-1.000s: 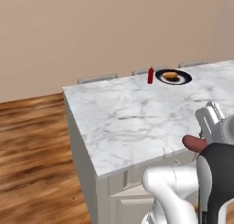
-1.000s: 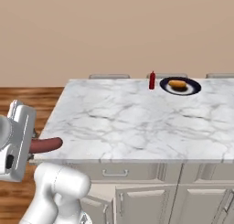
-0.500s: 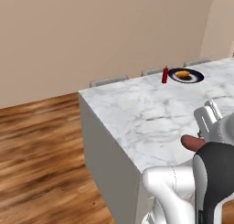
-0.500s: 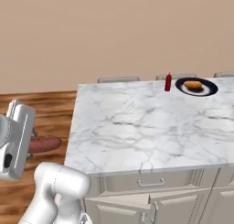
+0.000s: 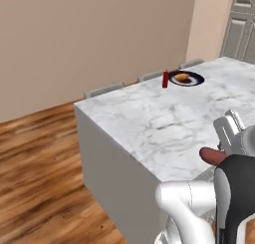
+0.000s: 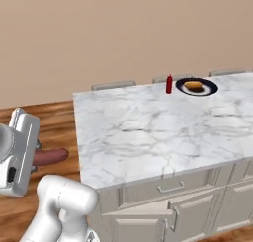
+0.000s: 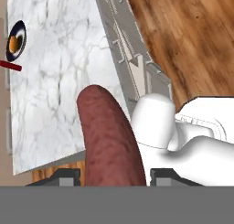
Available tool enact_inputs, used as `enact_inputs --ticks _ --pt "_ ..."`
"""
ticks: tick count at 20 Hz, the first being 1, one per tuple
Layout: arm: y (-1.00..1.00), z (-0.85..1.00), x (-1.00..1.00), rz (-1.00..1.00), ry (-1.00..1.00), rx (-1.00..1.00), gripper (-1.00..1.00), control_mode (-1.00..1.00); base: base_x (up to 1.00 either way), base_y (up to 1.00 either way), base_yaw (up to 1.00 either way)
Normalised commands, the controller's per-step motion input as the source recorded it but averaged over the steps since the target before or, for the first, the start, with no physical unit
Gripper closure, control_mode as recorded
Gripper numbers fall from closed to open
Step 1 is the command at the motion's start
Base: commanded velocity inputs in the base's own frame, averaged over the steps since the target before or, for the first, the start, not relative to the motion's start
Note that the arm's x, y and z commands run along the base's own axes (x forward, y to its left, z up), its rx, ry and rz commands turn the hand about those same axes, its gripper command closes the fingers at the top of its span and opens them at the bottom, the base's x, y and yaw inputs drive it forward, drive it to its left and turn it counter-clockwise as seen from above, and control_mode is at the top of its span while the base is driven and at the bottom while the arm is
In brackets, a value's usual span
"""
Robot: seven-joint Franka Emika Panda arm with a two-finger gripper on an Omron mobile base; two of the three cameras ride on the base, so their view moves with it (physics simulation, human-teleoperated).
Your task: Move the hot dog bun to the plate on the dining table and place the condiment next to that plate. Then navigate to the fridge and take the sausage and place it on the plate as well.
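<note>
Hand view — one sausage (image 7: 107, 136), one plate (image 7: 16, 40).

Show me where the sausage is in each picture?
Left base view: the sausage pokes out at the right edge, low down, over the marble top.
Right base view: far left, sticking out of the gripper.
Hand view: big, bottom centre, held by the gripper.
Shared landmark: the plate with the bun, red bottle beside it.

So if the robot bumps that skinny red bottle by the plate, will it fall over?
Probably, yes. The red bottle is tall and slim and stands upright on a small base, so a sideways nudge would likely tip it. The marble table looks smooth, so it might slide a little first. Once down, its round body could roll, perhaps against the plate beside it.
</note>
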Motion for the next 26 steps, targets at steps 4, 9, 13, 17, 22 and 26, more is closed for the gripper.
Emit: enact_inputs --ticks 4,9,13,17,22,26 --pt "0.0 0.0 0.0 0.0 0.0 0.0 1.0 1.0 0.52 1.0 -0.3" --pt "0.0 0.0 0.0 0.0 0.0 0.0 1.0 1.0 -0.84 1.0 -0.08" --pt "0.0 0.0 0.0 0.0 0.0 0.0 1.0 1.0 -0.61 1.0 -0.05" --pt "0.0 0.0 0.0 0.0 0.0 0.0 1.0 1.0 0.08 1.0 -0.1" --pt "0.0 0.0 0.0 0.0 0.0 0.0 1.0 1.0 0.5 1.0 -0.18" --pt "0.0 0.0 0.0 0.0 0.0 0.0 1.0 1.0 0.58 1.0 -0.2"
